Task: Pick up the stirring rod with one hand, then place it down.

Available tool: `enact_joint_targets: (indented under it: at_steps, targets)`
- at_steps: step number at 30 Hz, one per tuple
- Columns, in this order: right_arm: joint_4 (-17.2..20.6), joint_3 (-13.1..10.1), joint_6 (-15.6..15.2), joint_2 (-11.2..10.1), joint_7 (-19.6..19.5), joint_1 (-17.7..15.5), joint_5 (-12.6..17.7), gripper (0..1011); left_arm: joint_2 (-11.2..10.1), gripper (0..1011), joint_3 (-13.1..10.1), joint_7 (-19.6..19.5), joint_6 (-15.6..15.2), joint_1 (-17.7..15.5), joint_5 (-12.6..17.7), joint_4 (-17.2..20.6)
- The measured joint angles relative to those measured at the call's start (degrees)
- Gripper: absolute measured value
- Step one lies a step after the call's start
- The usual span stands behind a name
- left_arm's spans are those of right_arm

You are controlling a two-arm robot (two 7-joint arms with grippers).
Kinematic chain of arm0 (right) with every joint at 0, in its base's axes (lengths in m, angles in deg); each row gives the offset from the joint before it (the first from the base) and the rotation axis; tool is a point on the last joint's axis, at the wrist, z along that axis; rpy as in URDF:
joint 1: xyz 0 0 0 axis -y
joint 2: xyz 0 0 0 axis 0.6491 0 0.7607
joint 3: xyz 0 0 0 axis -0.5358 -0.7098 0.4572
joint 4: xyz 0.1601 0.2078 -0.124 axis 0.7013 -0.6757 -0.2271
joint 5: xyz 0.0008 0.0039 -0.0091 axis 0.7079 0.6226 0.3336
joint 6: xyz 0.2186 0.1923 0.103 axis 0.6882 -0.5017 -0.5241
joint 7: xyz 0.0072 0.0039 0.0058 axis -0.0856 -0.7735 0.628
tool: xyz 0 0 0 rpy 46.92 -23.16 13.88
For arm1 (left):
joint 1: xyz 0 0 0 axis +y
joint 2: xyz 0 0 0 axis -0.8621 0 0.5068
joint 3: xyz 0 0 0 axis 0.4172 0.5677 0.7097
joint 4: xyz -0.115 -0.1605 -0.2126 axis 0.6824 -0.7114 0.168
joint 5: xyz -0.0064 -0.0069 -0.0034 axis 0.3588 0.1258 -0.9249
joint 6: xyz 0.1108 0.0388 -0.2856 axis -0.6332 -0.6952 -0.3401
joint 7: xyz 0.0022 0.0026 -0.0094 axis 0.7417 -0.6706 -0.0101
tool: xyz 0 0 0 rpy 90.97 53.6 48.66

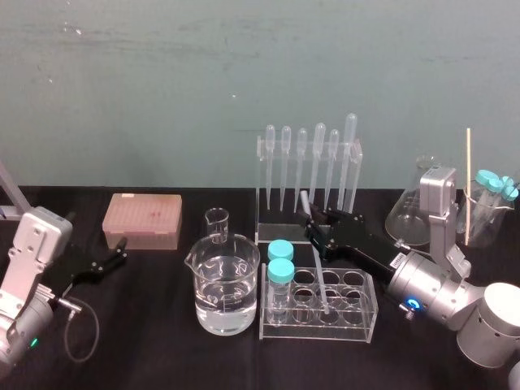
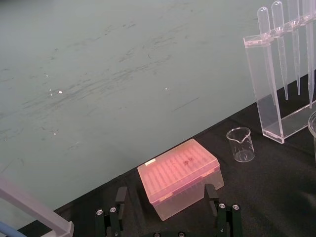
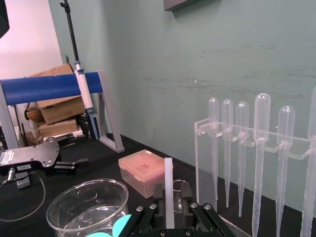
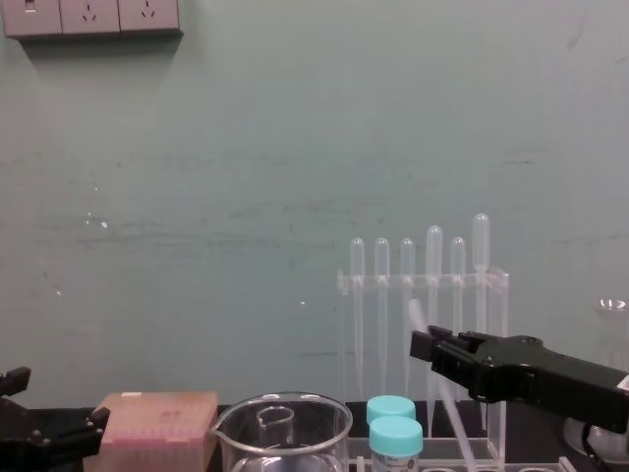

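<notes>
Over the tube rack (image 1: 357,325), my right gripper (image 1: 314,224) is opening its fingers around the stirring rod (image 1: 322,280), letting it go a little below its upper end. The rod is tilted, its lower tip down among the rack's open holes; I cannot tell whether it touches anything there. To set it down elsewhere, I judge I should first close my fingers on it again and raise it along its own slant until the tip is above the rack's top, and only then swing it sideways. I would keep the pinch firm, since a thin smooth rod may pivot between the pads. Room is tight: the pipette stand (image 1: 309,162) rises just behind the gripper, the blue-capped tubes (image 1: 280,262) and the big beaker (image 1: 226,284) sit close on the left, and a flask (image 1: 409,213) stands behind my arm on the right. Bare table (image 1: 146,325) lies left of the beaker, near the front edge. My left gripper (image 1: 120,252) rests far left beside the pink box (image 1: 142,221), fingers spread and empty.
</notes>
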Motion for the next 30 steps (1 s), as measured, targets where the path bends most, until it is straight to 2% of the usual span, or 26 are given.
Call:
enact_joint_targets:
  at_steps: [3, 5, 6, 11, 12, 15, 20, 24, 25, 27, 28, 30]
  targets:
    - [0.0, 0.0, 0.0, 0.0, 0.0, 0.0, 0.0, 299, 0.0, 1000, 0.0, 0.0, 0.0, 0.0, 0.0, 0.0]
    - [0.0, 0.0, 0.0, 0.0, 0.0, 0.0, 0.0, 329, 0.0, 1000, 0.0, 0.0, 0.0, 0.0, 0.0, 0.0]
    - [0.0, 0.0, 0.0, 0.0, 0.0, 0.0, 0.1, 398, 0.0, 1000, 0.0, 0.0, 0.0, 0.0, 0.0, 0.0]
    - [0.0, -0.1, 0.0, 0.0, 0.1, 0.0, 0.1, 531, 0.0, 1000, 0.0, 0.0, 0.0, 0.0, 0.0, 0.0]
    - [0.1, -0.1, 0.0, 0.0, 0.1, 0.0, 0.1, 601, 0.0, 1000, 0.0, 0.0, 0.0, 0.0, 0.0, 0.0]
    - [0.1, -0.1, 0.0, 0.0, 0.1, 0.0, 0.1, 663, 0.0, 1000, 0.0, 0.0, 0.0, 0.0, 0.0, 0.0]
    - [0.8, -0.3, -0.2, -0.2, -0.8, -0.2, -0.1, 835, 0.0, 1000, 0.0, 0.0, 0.0, 0.0, 0.0, 0.0]
    - [4.1, -2.2, -1.2, -1.0, -7.1, -1.7, -2.1, 935, 0.0, 1000, 0.0, 0.0, 0.0, 0.0, 0.0, 0.0]
    - [5.6, -3.3, -1.8, -1.5, -10.7, -2.6, -3.4, 969, 0.0, 1000, 0.0, 0.0, 0.0, 0.0, 0.0, 0.0]
    - [7.1, -4.3, -2.7, -1.9, -14.5, -3.6, -4.9, 1003, 0.0, 1000, 0.0, 0.0, 0.0, 0.0, 0.0, 0.0]
    - [8.8, -5.6, -3.9, -2.5, -18.8, -4.9, -6.4, 1003, 0.0, 1000, 0.0, 0.0, 0.0, 0.0, 0.0, 0.0]
    - [10.2, -6.6, -5.4, -3.0, -23.0, -6.1, -8.2, 1003, 0.0, 1000, 0.0, 0.0, 0.0, 0.0, 0.0, 0.0]
